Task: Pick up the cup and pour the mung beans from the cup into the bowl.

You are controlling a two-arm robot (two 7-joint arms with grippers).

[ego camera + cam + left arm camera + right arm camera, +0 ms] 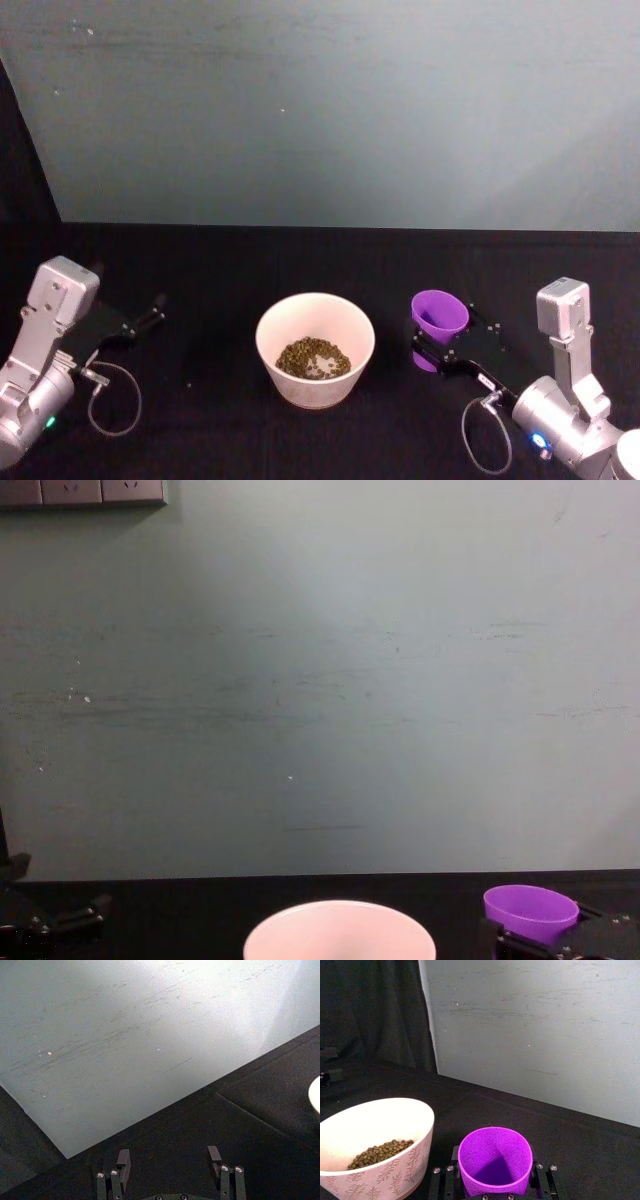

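Note:
The purple cup (438, 322) stands tilted just right of the bowl, and my right gripper (432, 345) is shut on it. Its inside looks empty in the right wrist view, where the cup (494, 1161) sits between the fingers (449, 1176). The pale bowl (314, 346) rests at the table's middle with mung beans (313, 358) in its bottom; the beans (381, 1152) also show from the right wrist. My left gripper (155, 308) rests open at the far left, well clear of the bowl; its fingers (123, 1164) hold nothing.
A black cloth covers the table (210, 270), and a grey-green wall (330, 110) rises behind it. The cup (530, 912) and bowl rim (340, 932) show low in the chest view. A loose cable (118, 400) loops by the left arm.

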